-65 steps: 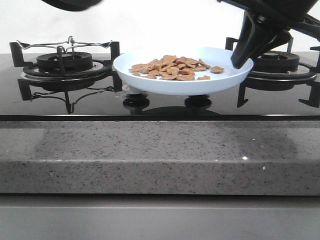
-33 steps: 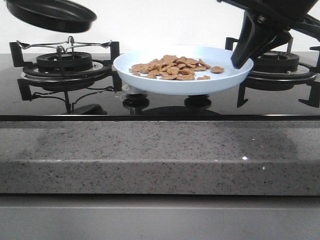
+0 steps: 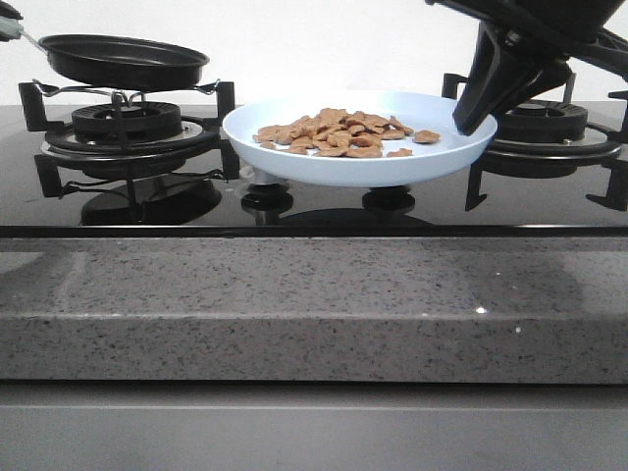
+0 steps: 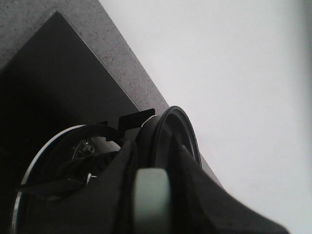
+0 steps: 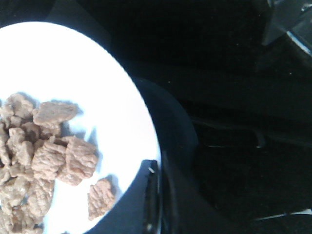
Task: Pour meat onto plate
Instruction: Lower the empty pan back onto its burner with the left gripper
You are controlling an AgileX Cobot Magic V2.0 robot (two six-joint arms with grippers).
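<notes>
The pale blue plate [image 3: 353, 167] is held level above the stove's middle, with the heap of light-brown meat [image 3: 339, 132] lying on it. My right gripper [image 3: 471, 113] is shut on the plate's right rim. In the right wrist view its fingers [image 5: 157, 170] clamp the rim of the plate [image 5: 97, 78] beside the meat [image 5: 53, 151]. The black frying pan [image 3: 123, 61] hangs just above the left burner [image 3: 128, 123], nearly level; its inside is hidden. My left gripper [image 4: 152, 175] is shut on the pan's pale green handle [image 4: 152, 200], with the pan [image 4: 170, 131] beyond it.
The right burner [image 3: 549, 123] with its black grate stands behind my right gripper. Two black knobs [image 3: 267, 199] sit under the plate on the glossy black hob. A grey speckled stone counter edge [image 3: 314, 294] runs along the front.
The pan has come down from the top left and moved right, levelling out just over the left burner. The plate, the meat and my right gripper have not moved.
</notes>
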